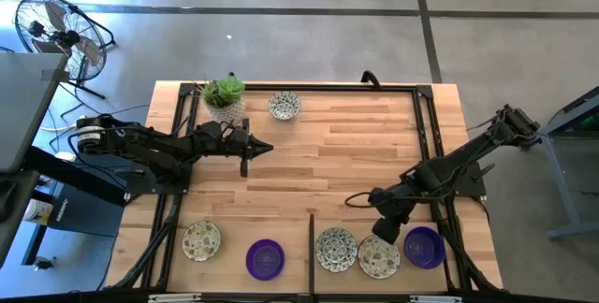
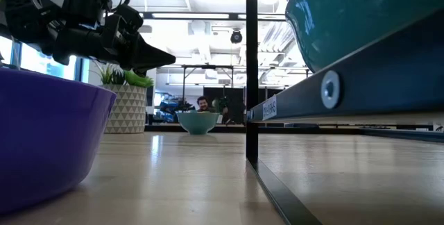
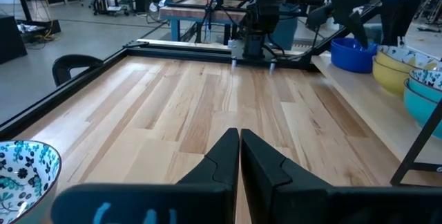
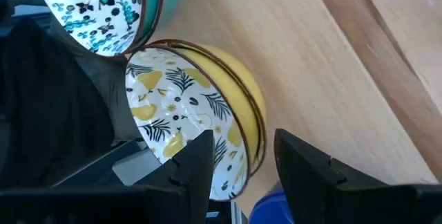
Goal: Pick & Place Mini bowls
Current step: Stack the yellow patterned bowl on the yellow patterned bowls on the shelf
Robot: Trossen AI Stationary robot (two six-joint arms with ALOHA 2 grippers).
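Five mini bowls or nested stacks of them stand in a row along the table's near edge: a patterned one [image 1: 201,240], a purple one [image 1: 265,258], two more patterned ones [image 1: 335,249] [image 1: 378,256] and a second purple one [image 1: 424,247]. Another patterned bowl [image 1: 284,106] sits at the far edge. My right gripper [image 1: 382,231] slants down, open, over the yellow-walled, leaf-patterned bowl [image 4: 186,113]. One finger [image 4: 197,162] is over the bowl's inside and the other [image 4: 304,162] is outside its rim [image 4: 252,137]. My left gripper [image 1: 257,146] hovers shut and level over the table's middle left.
A pale pot with a green plant [image 1: 223,97] stands at the far left, beside the left arm. A dark frame rail [image 1: 312,256] runs between the near bowls. The wooden table's middle [image 1: 337,153] is bare. A fan [image 1: 56,32] stands on the floor beyond the table.
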